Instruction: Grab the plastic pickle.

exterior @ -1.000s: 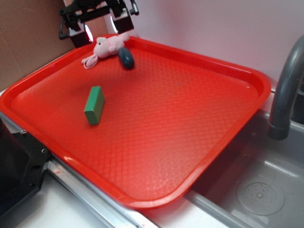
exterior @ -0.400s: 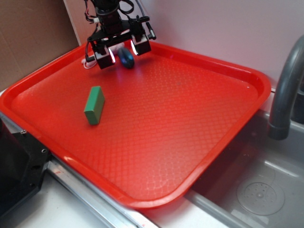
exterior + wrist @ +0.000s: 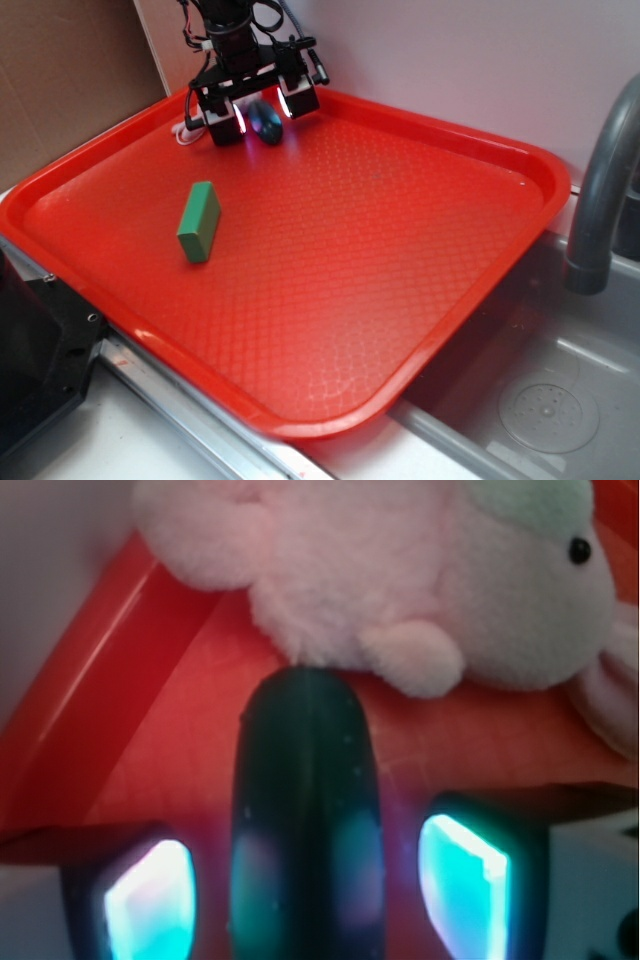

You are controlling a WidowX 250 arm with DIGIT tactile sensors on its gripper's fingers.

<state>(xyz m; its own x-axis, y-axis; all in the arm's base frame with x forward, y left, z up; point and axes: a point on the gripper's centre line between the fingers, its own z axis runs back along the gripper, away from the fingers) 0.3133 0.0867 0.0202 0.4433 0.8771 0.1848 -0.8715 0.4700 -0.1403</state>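
Since a moment ago the gripper (image 3: pixel 257 108) has sunk lower, its open jaws now straddling the plastic pickle (image 3: pixel 305 820) at the red tray's (image 3: pixel 400 260) far corner. The pink plush (image 3: pixel 400 570) touches the pickle's far end; a green block (image 3: pixel 199 221) lies well apart

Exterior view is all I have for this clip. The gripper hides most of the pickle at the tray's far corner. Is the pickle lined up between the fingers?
Observer: Yes. In the wrist view the plastic pickle lies lengthwise between the two lit fingers, with a gap on each side.
Operator: So the gripper hasn't shut on it?
Observer: Not yet. The gripper is open; neither pad touches the pickle.
Operator: Anything crowding the grasp?
Observer: The pink plush toy sits right at the pickle's far end, apparently touching it, beside the red tray rim.
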